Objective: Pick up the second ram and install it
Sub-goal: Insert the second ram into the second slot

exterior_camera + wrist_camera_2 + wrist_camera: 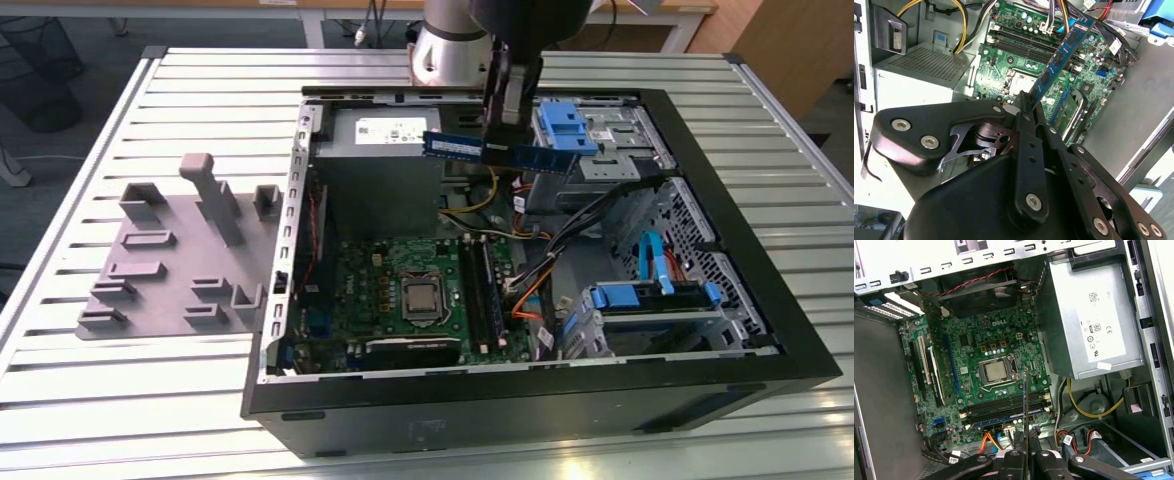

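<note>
Currently, end effector clamped on the second ram, stick held in the air over the open computer case, apart from the green motherboard below, grey tray on the desk beside it

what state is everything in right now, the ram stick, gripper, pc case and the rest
long blue-green ram stick, clamped in the gripper, in the air over the case, not slotted
black gripper, shut on the ram stick
black computer case, on its side, panel off
silver square processor chip, bare on the green motherboard
grey plastic tray, flat on the table beside the case
</note>
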Controlling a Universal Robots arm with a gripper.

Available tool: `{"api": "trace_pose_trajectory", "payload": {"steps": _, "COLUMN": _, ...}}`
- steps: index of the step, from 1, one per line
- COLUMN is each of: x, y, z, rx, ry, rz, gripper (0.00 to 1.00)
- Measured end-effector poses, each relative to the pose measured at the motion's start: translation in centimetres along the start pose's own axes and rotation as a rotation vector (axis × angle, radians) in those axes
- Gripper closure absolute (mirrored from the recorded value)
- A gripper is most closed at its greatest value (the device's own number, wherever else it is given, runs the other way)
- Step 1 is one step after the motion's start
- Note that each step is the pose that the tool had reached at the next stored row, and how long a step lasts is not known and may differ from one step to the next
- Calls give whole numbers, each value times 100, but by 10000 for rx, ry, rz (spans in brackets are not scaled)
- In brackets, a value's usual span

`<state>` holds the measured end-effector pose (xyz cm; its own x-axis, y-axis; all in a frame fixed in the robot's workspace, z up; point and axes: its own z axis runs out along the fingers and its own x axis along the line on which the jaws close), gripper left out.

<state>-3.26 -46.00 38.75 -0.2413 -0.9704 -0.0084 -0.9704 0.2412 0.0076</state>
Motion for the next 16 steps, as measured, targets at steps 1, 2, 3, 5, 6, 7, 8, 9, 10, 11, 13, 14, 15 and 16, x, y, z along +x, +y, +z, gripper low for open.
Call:
{"api": "trace_pose_trajectory", "payload": {"steps": 1, "x": 0, "y": 0, "z": 0, "rx": 0, "ry": 0, "rz": 25, "gripper": 86}}
{"api": "trace_pose_trajectory", "payload": {"steps": 2, "x": 0, "y": 0, "z": 0, "rx": 0, "ry": -1, "rz": 49, "gripper": 86}}
{"api": "trace_pose_trajectory", "payload": {"steps": 3, "x": 0, "y": 0, "z": 0, "rx": 1, "ry": 0, "rz": 73, "gripper": 86}}
{"api": "trace_pose_trajectory", "payload": {"steps": 5, "x": 0, "y": 0, "z": 0, "rx": 1, "ry": -1, "rz": 122, "gripper": 86}}
{"api": "trace_pose_trajectory", "payload": {"steps": 6, "x": 0, "y": 0, "z": 1, "rx": 1, "ry": -1, "rz": 148, "gripper": 86}}
{"api": "trace_pose_trajectory", "payload": {"steps": 7, "x": 0, "y": 0, "z": 1, "rx": 1, "ry": -2, "rz": 176, "gripper": 86}}
{"api": "trace_pose_trajectory", "payload": {"steps": 8, "x": 0, "y": 0, "z": 1, "rx": 2, "ry": -2, "rz": 204, "gripper": 86}}
{"api": "trace_pose_trajectory", "payload": {"steps": 9, "x": 0, "y": 0, "z": 1, "rx": 2, "ry": -2, "rz": 234, "gripper": 86}}
{"api": "trace_pose_trajectory", "payload": {"steps": 10, "x": 0, "y": 0, "z": 1, "rx": 2, "ry": -3, "rz": 270, "gripper": 86}}
{"api": "trace_pose_trajectory", "payload": {"steps": 11, "x": 0, "y": 0, "z": 1, "rx": 2, "ry": -3, "rz": 310, "gripper": 86}}
{"api": "trace_pose_trajectory", "payload": {"steps": 13, "x": 0, "y": 0, "z": 2, "rx": 3, "ry": -4, "rz": 426, "gripper": 86}}
{"api": "trace_pose_trajectory", "payload": {"steps": 14, "x": 0, "y": 0, "z": 3, "rx": 4, "ry": -5, "rz": 509, "gripper": 86}}
{"api": "trace_pose_trajectory", "payload": {"steps": 15, "x": 0, "y": 0, "z": 5, "rx": 5, "ry": -6, "rz": 624, "gripper": 86}}
{"api": "trace_pose_trajectory", "payload": {"steps": 16, "x": 0, "y": 0, "z": 5, "rx": 6, "ry": -6, "rz": 737, "gripper": 86}}
